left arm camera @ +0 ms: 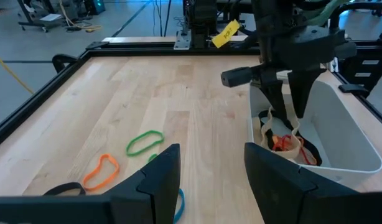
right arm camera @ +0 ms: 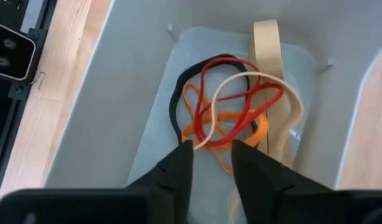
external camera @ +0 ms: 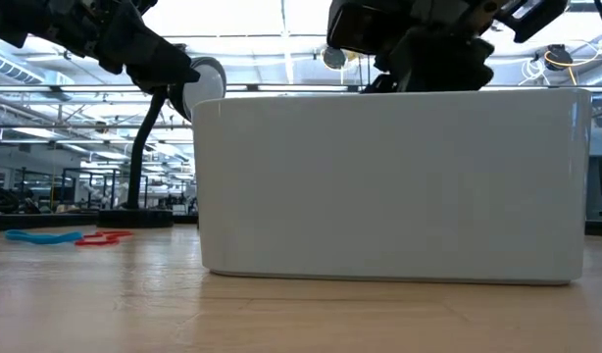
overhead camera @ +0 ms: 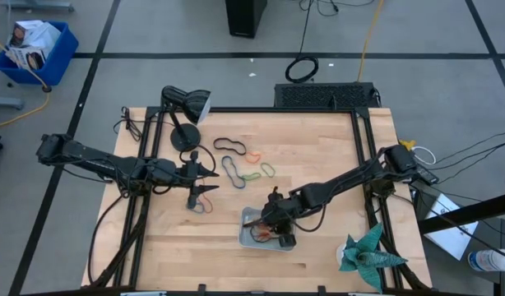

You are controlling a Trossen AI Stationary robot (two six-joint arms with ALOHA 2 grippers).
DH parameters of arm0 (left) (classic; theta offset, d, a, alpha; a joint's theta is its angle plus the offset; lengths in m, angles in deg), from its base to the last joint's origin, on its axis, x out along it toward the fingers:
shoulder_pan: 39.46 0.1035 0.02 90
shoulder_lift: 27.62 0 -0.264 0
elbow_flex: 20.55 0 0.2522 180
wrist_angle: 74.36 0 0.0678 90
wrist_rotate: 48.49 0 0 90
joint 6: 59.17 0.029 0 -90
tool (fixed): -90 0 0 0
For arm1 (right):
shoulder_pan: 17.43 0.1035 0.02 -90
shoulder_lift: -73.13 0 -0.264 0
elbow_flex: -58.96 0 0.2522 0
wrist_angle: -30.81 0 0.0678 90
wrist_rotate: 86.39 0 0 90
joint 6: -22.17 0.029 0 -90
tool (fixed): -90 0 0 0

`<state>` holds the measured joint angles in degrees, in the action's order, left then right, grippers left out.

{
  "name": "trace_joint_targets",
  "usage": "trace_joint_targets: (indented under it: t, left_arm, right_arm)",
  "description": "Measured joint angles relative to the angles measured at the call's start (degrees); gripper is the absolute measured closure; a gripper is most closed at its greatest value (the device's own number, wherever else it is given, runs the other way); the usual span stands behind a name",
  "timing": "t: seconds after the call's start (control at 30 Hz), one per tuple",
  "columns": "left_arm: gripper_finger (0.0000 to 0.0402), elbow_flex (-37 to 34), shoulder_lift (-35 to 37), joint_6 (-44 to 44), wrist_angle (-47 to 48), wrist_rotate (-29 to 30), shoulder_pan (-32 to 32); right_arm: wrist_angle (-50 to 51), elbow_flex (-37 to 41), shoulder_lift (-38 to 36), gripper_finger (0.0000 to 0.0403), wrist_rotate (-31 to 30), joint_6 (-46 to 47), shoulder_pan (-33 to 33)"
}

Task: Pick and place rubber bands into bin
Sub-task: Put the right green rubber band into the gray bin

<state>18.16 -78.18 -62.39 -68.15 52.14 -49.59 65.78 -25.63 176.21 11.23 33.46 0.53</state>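
Observation:
The pale bin (overhead camera: 251, 237) stands on the table's near middle and holds black, red, orange and cream rubber bands (right arm camera: 223, 102). My right gripper (overhead camera: 275, 220) points down into the bin (left arm camera: 340, 124), fingers a little apart (right arm camera: 212, 155), and a tan band (left arm camera: 292, 115) hangs by it. More bands lie flat on the table: black (overhead camera: 229, 145), orange (overhead camera: 254, 154), green (overhead camera: 269, 171), dark blue (overhead camera: 233, 171) and blue (overhead camera: 200, 206). My left gripper (overhead camera: 208, 181) is open and empty above the table left of them; green (left arm camera: 144, 142) and orange (left arm camera: 102, 171) bands show ahead of it. My right gripper has the tan band (right arm camera: 273, 93) running past one fingertip (right arm camera: 256, 168). The band hangs from the fingers (left arm camera: 303, 93) down into the bin, its lower end on the other bands. Whether it is hooked on the finger or only lies against it, I cannot tell.
A black desk lamp (overhead camera: 185, 111) stands at the table's far left. A green paper figure (overhead camera: 366, 255) sits at the near right corner. Black frame rails (overhead camera: 363, 156) run along the table's sides. In the low view the bin's wall (external camera: 389, 186) blocks most of the table.

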Motion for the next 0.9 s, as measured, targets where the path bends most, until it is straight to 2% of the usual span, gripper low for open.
trace_joint_targets:
  t: [0.23,0.4,0.6,0.67,0.8,0.9]
  left_arm:
    - [0.0217,0.0,0.0,0.0,0.0,0.0,0.0]
    - [0.0217,0.0,0.0,0.0,0.0,0.0,0.0]
    - [0.0217,0.0,0.0,0.0,0.0,0.0,0.0]
    - [0.0217,0.0,0.0,0.0,0.0,0.0,0.0]
    - [0.0217,0.0,0.0,0.0,0.0,0.0,0.0]
    - [0.0217,0.0,0.0,0.0,0.1,0.0,0.0]
  right_arm:
    - [0.5,0.0,-5.5,0.0243,-0.1,0.7,-0.7]
    - [0.5,0.0,-12.2,0.0234,-0.2,-0.3,-2.5]
    - [-0.5,0.0,-19.6,0.0234,-0.8,-8.7,-5.2]
    - [-1.5,0.0,-21.6,0.0234,-5.3,-9.5,-5.8]
    - [-2.1,0.0,-24.0,0.0234,-19.7,-12.4,-7.8]
    - [-2.3,0.0,-24.1,0.0235,-22.8,-14.1,-10.5]
